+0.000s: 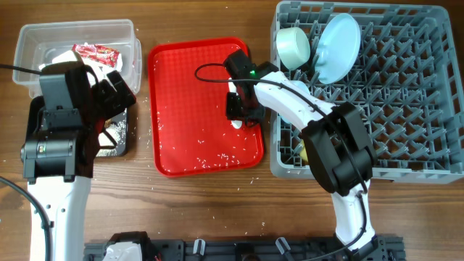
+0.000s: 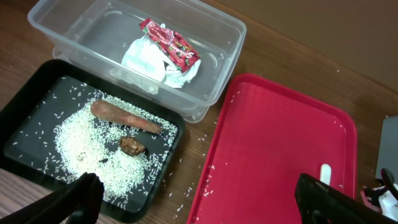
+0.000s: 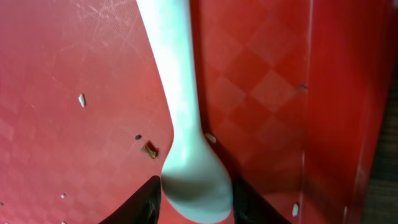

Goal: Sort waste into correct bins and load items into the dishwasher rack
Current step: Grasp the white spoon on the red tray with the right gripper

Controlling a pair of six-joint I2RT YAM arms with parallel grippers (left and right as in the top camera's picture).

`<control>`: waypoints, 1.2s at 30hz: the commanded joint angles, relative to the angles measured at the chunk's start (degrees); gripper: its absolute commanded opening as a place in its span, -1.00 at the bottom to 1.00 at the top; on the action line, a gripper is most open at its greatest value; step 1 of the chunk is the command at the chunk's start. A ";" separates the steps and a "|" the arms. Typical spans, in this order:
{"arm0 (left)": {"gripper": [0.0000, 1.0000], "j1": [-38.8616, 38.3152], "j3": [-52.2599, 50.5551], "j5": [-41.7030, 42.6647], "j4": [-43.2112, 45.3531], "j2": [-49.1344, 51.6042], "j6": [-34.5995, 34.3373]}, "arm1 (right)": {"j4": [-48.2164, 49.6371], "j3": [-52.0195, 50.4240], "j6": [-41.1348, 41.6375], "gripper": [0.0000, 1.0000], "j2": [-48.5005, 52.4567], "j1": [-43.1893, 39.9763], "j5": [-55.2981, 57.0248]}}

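My right gripper (image 1: 239,109) is down on the flat red tray (image 1: 188,87). In the right wrist view its fingers (image 3: 196,199) are closing on both sides of the white spoon's bowl (image 3: 186,124), which lies on the tray. My left gripper (image 2: 199,199) is open and empty, over the gap between the black tray (image 2: 25,99) and the red tray (image 2: 280,143). The black tray holds rice (image 2: 81,140), the brown stick (image 2: 124,117) and the brown lump (image 2: 132,145). The clear tub (image 2: 217,62) holds the red wrapper (image 2: 171,43) and the napkin (image 2: 146,62). The plate (image 1: 339,47) and a bowl (image 1: 293,46) stand in the rack (image 1: 406,109).
Loose rice grains are scattered on the red tray (image 3: 81,99) and on the wood beside it. The rack's left wall is close to my right gripper. A bit of yellow (image 1: 298,150) shows in the rack under the right arm.
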 commanded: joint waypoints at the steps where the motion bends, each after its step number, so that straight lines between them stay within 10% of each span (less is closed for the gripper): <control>1: 1.00 -0.24 0.68 -0.11 0.11 -0.09 1.11 | 0.39 -2.34 1.25 -0.44 2.56 0.04 0.07; 8: 1.00 -0.24 0.68 -0.11 0.11 -0.09 1.11 | 0.63 -2.34 1.44 -0.90 2.56 0.02 -0.35; 25: 1.00 -0.24 0.68 -0.11 0.11 -0.09 1.11 | -7.72 2.19 -14.49 -0.91 -25.33 0.02 -1.01; 36: 1.00 -0.24 0.68 -0.11 0.11 -0.09 1.11 | -25.83 0.94 26.82 -0.91 -35.17 -5.22 23.10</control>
